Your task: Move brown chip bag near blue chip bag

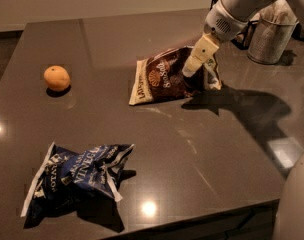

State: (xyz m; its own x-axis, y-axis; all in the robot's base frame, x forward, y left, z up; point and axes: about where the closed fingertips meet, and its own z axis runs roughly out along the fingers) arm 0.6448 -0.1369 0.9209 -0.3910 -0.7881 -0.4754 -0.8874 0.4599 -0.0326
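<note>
The gripper [188, 74] seems to touch the right end of the glossy dark brown chip bag [162, 79], upper centre; open or closed, I cannot tell. The wrinkly dark blue foil chip bag [77, 171] lies well apart, lower left.

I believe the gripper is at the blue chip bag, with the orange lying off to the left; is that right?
Not quite: the camera view shows the gripper at the brown chip bag, not the blue chip bag; the orange does lie left.
</note>
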